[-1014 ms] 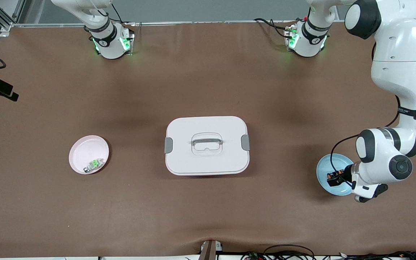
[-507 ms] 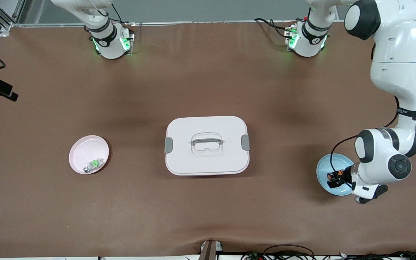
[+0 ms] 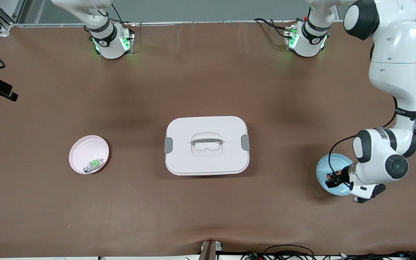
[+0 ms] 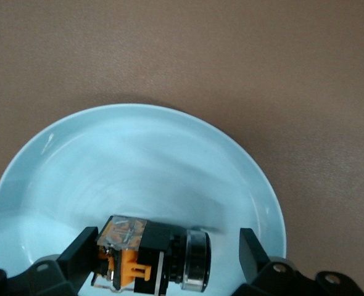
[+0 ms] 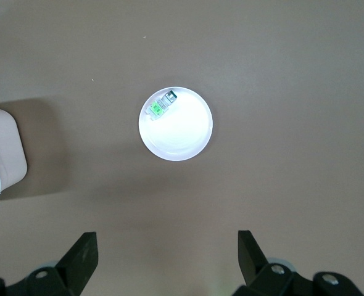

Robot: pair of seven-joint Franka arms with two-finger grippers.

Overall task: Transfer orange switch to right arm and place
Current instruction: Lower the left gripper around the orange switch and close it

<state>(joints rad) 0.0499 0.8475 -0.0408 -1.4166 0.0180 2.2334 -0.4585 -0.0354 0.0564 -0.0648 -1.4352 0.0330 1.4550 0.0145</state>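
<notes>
The orange switch (image 3: 332, 179) lies on its side in the light blue plate (image 3: 324, 169), near the left arm's end of the table. My left gripper (image 3: 338, 178) is down in the plate and open, one finger at each end of the switch. In the left wrist view the switch (image 4: 151, 253) lies between the fingers (image 4: 83, 250); the finger at its silver-ringed end stands apart from it, on the plate (image 4: 139, 154). My right gripper (image 5: 168, 256) is open and empty, high over the table near the pink plate (image 5: 185, 135); its fingers show at the left edge of the front view.
A white lidded box (image 3: 207, 144) with a clear handle sits mid-table; its corner shows in the right wrist view (image 5: 0, 154). The pink plate (image 3: 85, 148) toward the right arm's end holds a small green-and-clear part (image 3: 93, 164), also in the right wrist view (image 5: 160, 105).
The left arm's wrist has shifted slightly toward the table's middle over the blue plate. The switch has stayed in the plate.
</notes>
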